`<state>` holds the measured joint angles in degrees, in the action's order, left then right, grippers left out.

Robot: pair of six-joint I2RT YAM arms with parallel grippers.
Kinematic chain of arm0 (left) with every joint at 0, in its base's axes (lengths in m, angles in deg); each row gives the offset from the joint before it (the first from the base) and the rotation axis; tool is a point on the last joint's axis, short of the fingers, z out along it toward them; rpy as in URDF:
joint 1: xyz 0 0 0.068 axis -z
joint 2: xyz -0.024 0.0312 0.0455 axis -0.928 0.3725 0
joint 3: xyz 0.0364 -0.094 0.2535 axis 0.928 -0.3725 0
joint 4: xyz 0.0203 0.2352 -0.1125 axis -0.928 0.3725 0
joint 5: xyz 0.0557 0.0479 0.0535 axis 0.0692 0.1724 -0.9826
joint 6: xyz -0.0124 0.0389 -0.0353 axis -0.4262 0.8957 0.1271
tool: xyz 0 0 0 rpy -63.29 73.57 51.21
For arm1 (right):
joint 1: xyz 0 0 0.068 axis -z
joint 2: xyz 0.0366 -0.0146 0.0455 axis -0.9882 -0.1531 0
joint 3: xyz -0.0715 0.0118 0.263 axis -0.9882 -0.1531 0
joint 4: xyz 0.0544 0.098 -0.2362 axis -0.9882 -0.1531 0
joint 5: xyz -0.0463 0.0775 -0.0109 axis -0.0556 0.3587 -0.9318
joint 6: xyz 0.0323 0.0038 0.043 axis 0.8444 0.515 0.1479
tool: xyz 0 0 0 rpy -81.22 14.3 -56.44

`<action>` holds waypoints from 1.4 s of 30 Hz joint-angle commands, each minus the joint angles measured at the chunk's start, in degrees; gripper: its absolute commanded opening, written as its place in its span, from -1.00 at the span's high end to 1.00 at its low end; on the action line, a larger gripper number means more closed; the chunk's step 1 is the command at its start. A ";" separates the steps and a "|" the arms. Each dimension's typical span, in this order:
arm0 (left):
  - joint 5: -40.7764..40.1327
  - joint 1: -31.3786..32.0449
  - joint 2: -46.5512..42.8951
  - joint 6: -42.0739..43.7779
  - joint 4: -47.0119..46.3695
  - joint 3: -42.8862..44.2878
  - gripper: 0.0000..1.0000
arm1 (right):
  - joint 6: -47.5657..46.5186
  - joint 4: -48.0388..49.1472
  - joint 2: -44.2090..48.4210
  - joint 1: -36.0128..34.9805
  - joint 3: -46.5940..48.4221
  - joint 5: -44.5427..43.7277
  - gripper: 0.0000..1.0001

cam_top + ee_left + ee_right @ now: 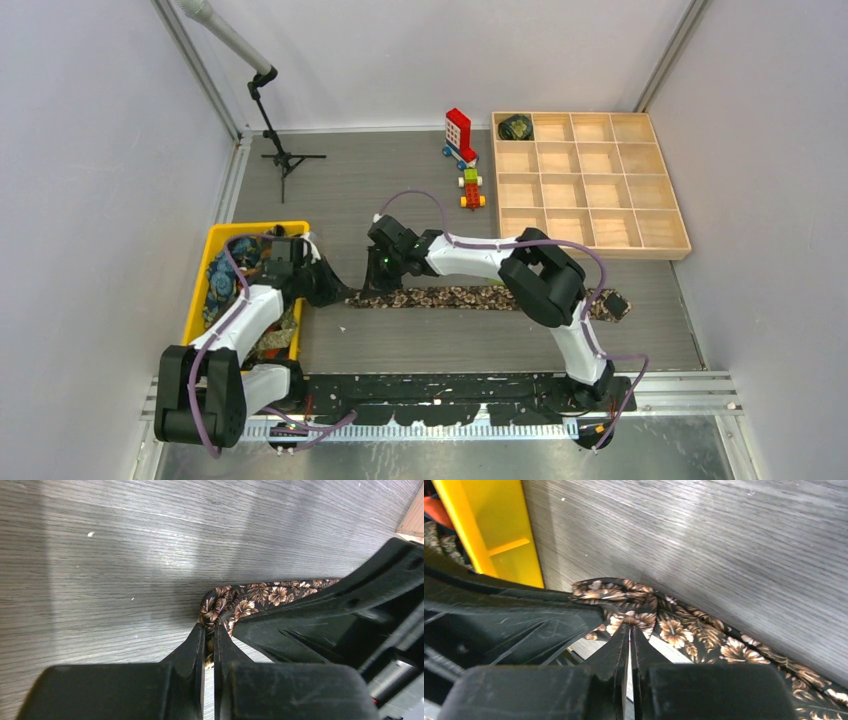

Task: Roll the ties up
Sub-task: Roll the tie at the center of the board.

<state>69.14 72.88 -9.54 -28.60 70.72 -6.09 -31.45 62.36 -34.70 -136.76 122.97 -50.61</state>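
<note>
Left claw (209, 631) and right claw (629, 629) pinch the floral tie (260, 594) — same end.

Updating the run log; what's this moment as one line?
left pincer: shut on floral tie end | right pincer: shut on same end | tie: flat on table

We see a grey wood-grain table (400, 345); 1 brown floral tie (450, 297) lies stretched flat across its middle, running left to right, its left end curled into a fold just beside a yellow bin (255, 228); that bin sits at the table's left edge. At the far right rests a wooden tray (683, 215) of 16 compartments, 4 by 4. Just left of the tray stand 2 toys: a red-and-white brick toy (459, 135) on wheels, and nearer us a small coloured brick car (471, 188). A black tripod stand (283, 160) is at the far left corner.
</note>
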 commanded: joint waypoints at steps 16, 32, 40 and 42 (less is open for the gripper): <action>-3.22 1.63 -1.44 0.83 7.02 7.16 1.00 | 1.54 2.73 -5.45 -0.37 6.81 2.62 0.80; -11.26 6.79 1.51 2.23 11.99 12.52 1.00 | 3.25 4.88 -8.35 -0.79 10.79 5.75 0.81; -18.27 12.51 5.26 1.65 12.76 13.67 1.00 | 3.96 7.18 -6.66 -0.81 7.18 6.28 0.81; -19.15 13.63 6.28 1.28 12.48 13.83 1.00 | 3.96 7.30 -6.32 -0.85 6.65 6.31 0.81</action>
<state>53.01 84.38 -4.93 -27.11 82.63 6.13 -28.61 65.51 -43.22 -137.09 129.95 -46.32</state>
